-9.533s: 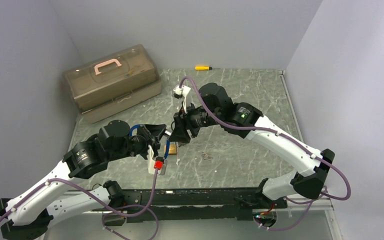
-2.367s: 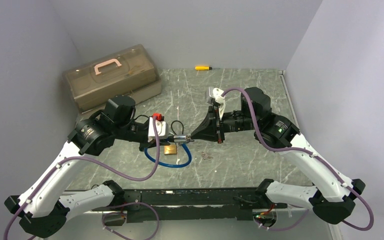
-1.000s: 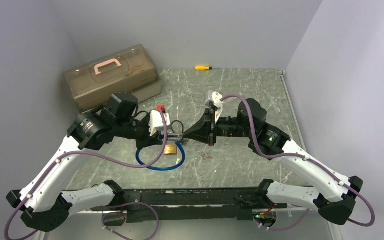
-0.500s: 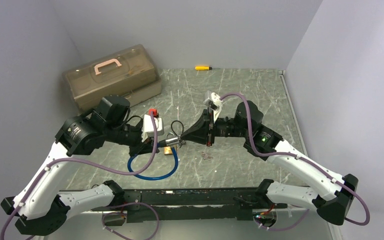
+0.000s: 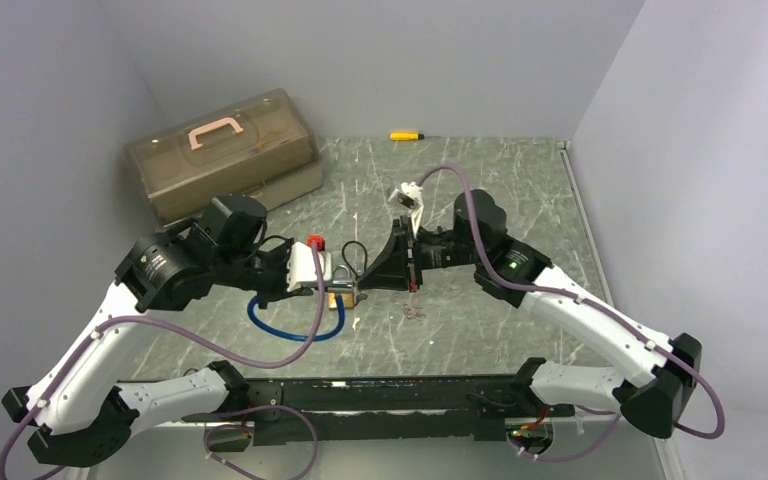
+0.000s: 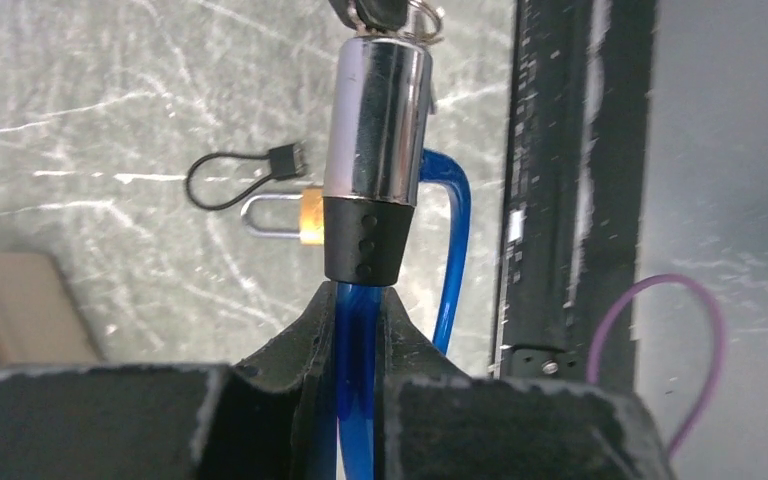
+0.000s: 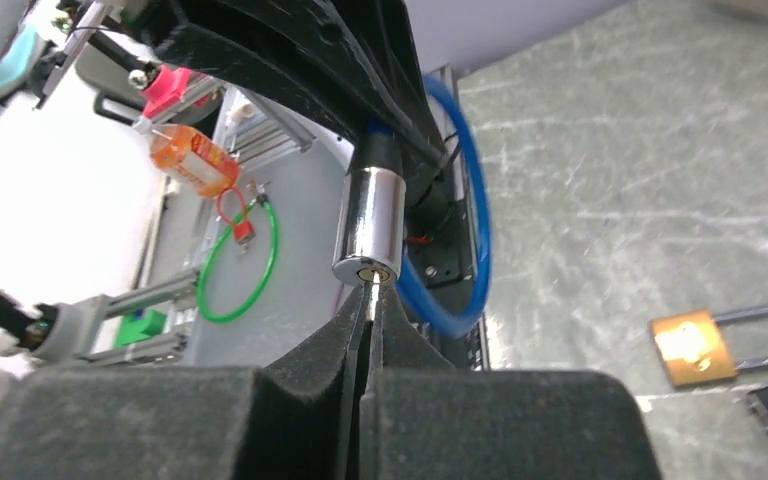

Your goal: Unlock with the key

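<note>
- my overhead camera looks down from behind the arm bases (image 5: 70, 430).
- each wrist camera peers closely past its own fingers (image 6: 285, 345).
- all three share the cable lock (image 6: 377, 120).

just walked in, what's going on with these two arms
The left end effector is clamped on the blue cable of a cable lock, just behind its chrome cylinder, holding it above the table. The right end effector pinches a key with its tip at the cylinder's keyhole. How far in it sits is unclear. A brass padlock lies on the table, not held by either arm.
</note>
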